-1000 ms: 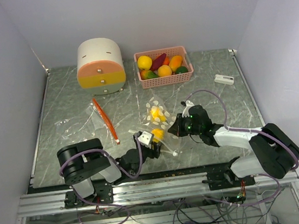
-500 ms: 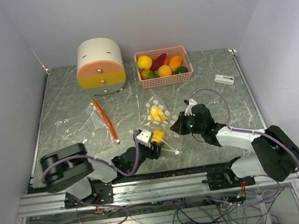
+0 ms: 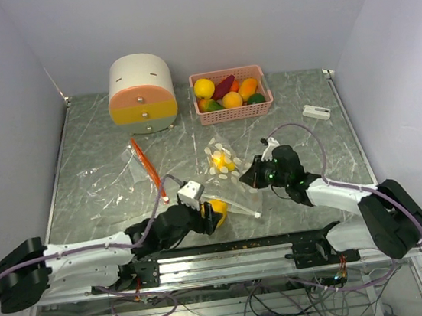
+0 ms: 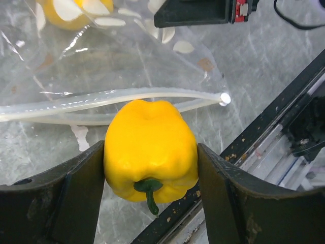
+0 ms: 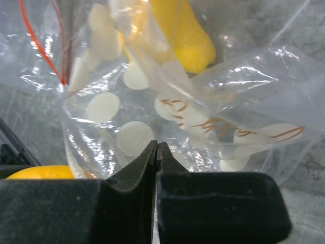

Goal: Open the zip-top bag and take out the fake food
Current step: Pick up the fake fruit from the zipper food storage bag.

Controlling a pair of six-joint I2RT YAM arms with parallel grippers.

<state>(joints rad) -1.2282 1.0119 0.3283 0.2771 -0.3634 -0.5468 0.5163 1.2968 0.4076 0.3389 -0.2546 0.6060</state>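
Left gripper (image 3: pixel 210 213) is spread wide and clamped on the yellow pepper (image 4: pixel 151 147). It's holding it over the bench (image 3: pixel 303 93) near the front edge, just outside the zip mouth of the clear bag (image 4: pixel 152 56). Right gripper (image 5: pixel 156 147) is pinched fully closed on the bag's film. One more yellow fruit (image 5: pixel 185 40) sits inside.
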